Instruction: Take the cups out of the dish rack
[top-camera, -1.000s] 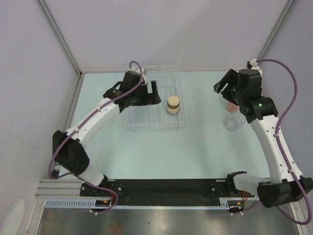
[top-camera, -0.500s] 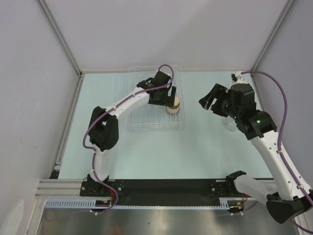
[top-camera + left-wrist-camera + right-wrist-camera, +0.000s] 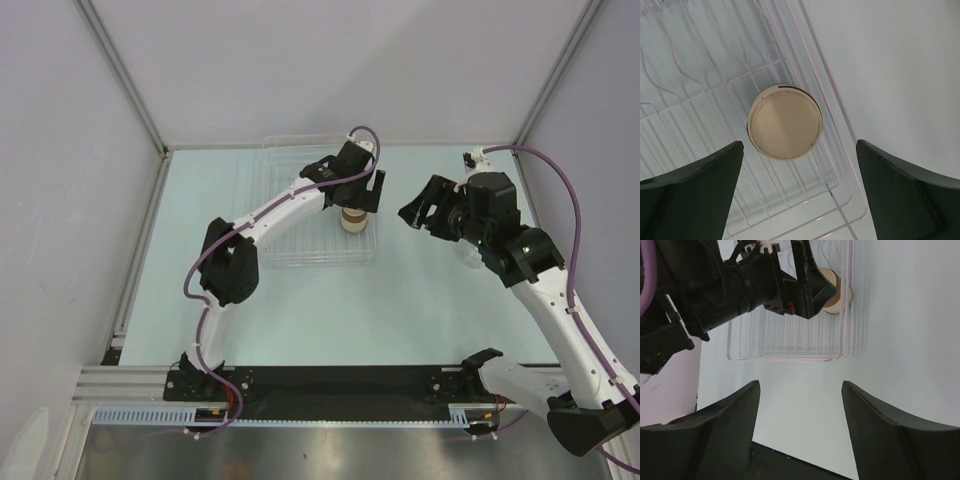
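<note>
Where the dish rack [image 3: 305,245] sits, a cup [image 3: 785,121] — cork-topped — stands inside.

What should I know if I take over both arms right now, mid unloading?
Left tool: open, directly above the cork-topped cup, not gripping it.
Right tool: open, empty, over the table right of the rack.
Cup stands by the rack's right wall.
Done: no other cup shows in the rack.
Left: grip this cup and set it on the table.
</note>
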`<state>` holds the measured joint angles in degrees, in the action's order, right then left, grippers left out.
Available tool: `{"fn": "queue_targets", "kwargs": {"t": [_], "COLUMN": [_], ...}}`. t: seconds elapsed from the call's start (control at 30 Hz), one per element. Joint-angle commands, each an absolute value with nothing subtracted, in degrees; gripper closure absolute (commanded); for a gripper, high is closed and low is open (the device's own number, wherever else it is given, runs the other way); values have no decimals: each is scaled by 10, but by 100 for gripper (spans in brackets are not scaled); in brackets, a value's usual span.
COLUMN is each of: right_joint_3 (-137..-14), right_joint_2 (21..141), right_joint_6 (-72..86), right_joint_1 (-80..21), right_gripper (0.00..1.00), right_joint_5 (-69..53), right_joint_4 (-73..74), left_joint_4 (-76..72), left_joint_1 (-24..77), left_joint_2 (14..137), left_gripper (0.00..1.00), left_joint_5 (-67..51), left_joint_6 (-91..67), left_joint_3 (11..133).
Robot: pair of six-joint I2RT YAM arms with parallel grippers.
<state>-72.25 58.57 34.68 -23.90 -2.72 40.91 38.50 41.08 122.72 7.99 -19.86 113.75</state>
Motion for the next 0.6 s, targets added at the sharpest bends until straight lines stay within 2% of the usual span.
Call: {"fn": "queue_targets", "kwargs": {"t": [0.0,0.57], "right_joint_3": [-744,-733], "right_joint_2": [587,597], "right_joint_6": [327,322], "right_joint_1": [-242,-242], "right_gripper": [28,29], "right_joint_5": [-43,-61], "right_joint_4": [404,387], "left_joint_4": [383,397], "left_joint_1": [409,404], "left_joint_2": [1252,1302], "left_gripper": [0,0], "left_joint_5": [100,129], "left_joint_6": [-188,-185], "left_joint_3": [1176,1216]}}
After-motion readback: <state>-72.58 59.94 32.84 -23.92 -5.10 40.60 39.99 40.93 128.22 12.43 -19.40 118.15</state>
